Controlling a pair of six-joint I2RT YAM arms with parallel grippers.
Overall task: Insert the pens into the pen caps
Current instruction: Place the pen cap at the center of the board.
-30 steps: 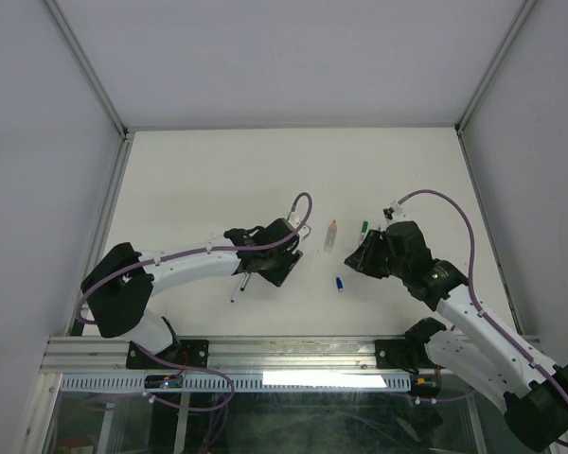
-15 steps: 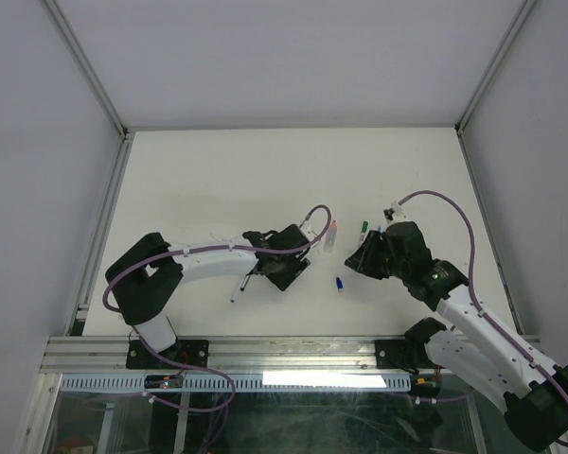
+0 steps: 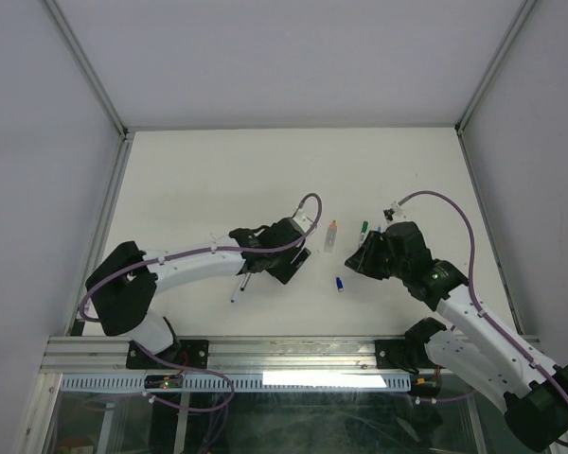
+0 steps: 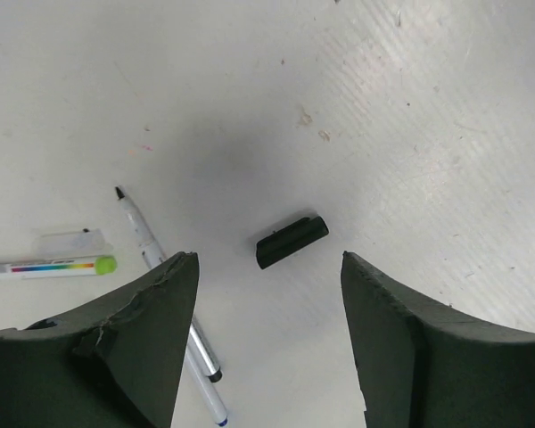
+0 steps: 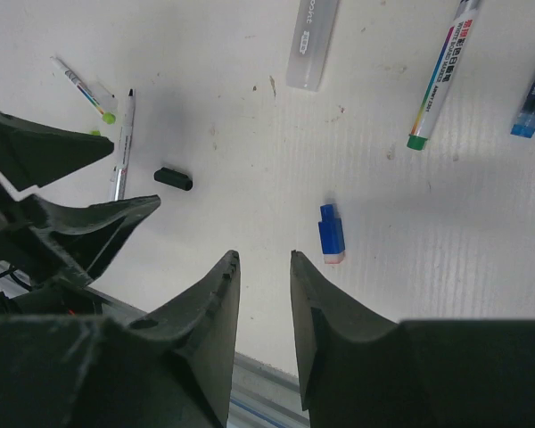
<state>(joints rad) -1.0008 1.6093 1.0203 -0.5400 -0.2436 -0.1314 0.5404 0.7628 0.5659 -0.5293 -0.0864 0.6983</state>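
- Left gripper (image 4: 269, 267) is spreading its jaws wider than a second ago and is holding nothing. The black cap (image 4: 292, 239) is lying on its side on the table (image 4: 410, 107), in the gap just ahead of the fingers, touching neither one.
- From overhead, that arm is settling back after a short swing toward the middle (looks like lining up, to me).
- My read is that it's setting up a grab on that cap, so the actual capping isn't starting yet.
- Right gripper (image 5: 265, 259) isn't budging compared with a second ago. Its jaws are sitting a narrow slit apart with nothing between them, and the blue cap (image 5: 332, 234) is lying just beyond the tips.
- I'm not seeing any tray or box, so the caps are the only containers. Neither of these two is showing a pen in it. The blue one has a pinkish bit at one end, and I can't tell what that is.
- Pens are staying put: the dark-tipped pen (image 4: 141, 230) is lying beside the left finger, uncapped, and the green-tipped pen (image 5: 439, 78) is well apart from the blue cap.
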